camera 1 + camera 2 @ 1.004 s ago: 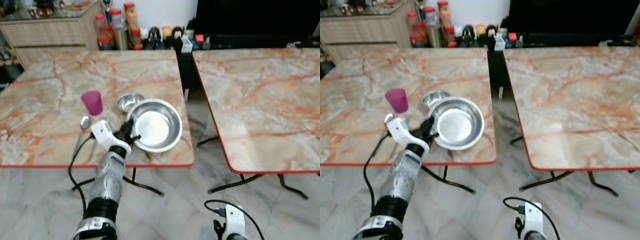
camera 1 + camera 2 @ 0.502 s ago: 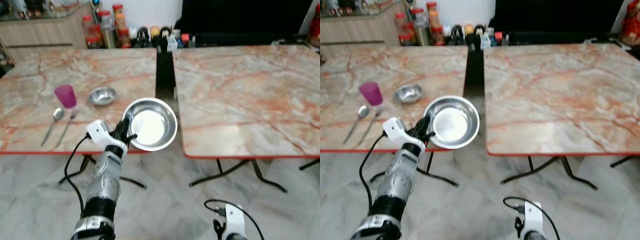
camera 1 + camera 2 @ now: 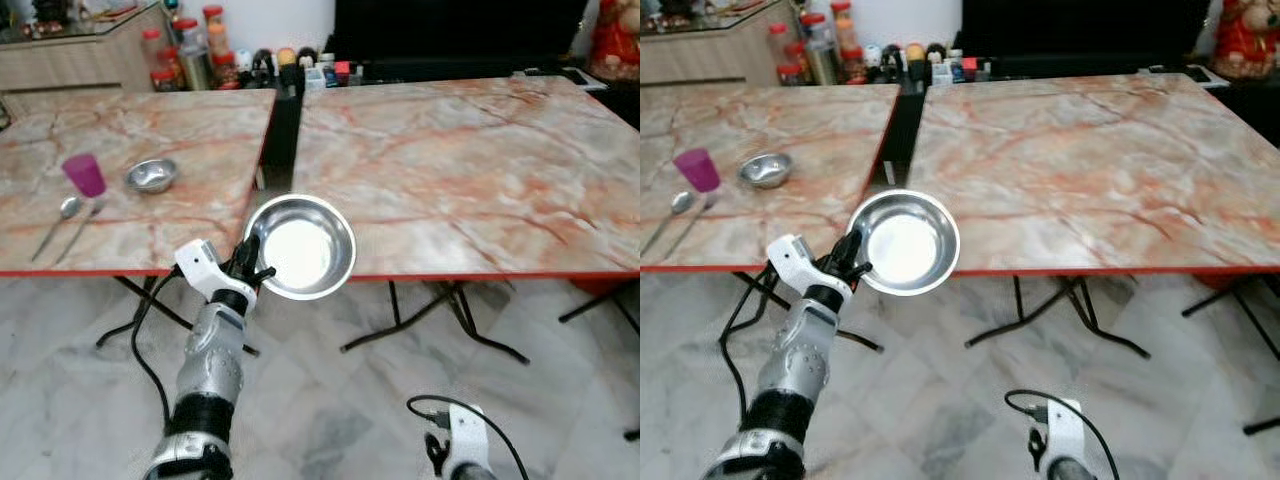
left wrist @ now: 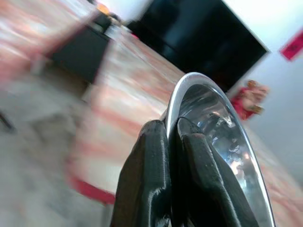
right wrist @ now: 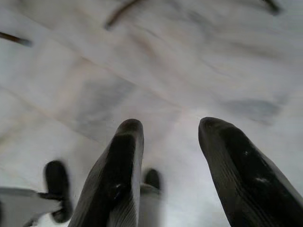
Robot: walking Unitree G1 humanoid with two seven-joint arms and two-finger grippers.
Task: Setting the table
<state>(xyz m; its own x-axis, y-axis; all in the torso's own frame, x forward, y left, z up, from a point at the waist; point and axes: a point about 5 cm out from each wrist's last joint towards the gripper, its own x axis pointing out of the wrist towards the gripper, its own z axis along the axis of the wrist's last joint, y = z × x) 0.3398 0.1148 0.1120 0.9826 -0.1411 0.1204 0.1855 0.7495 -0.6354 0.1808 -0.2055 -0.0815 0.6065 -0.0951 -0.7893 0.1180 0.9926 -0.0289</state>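
Bowl, big steel one, is held in air by L gripper, fingers clenched on rim at bowl's 9 o'clock; one finger inside the wall, one outside per L wrist view. Bowl roughly level, mouth up, empty, hanging over the front edges of both tables at the gap between them, not resting on either. L table at bowl's 10 o'clock carries small bowl, pink cup and two utensils near its front edge, at least one a spoon; all well apart from held bowl. R table at 1–3 o'clock, marble top bare. Bottles and jars along far wall at 11–12 o'clock, dark screen at 12. R gripper hangs idle low over floor, fingers spread, holding nothing. Judgement: step in hand = carry bowl across to R table for a place setting; task early, other pieces not yet brought over. To do it well: rim pinch is one-sided, so bowl wt. levers about the fingers — keep it level, move slow, no wrist roll or it may swing or slip. Clear R table's red edge w/ bowl base before coming down; no need to raise first, since base is already above tabletop. Set down well inboard of the edge, base flat, then release and back out toward 9 o'clock so fingers don't drag the rim.
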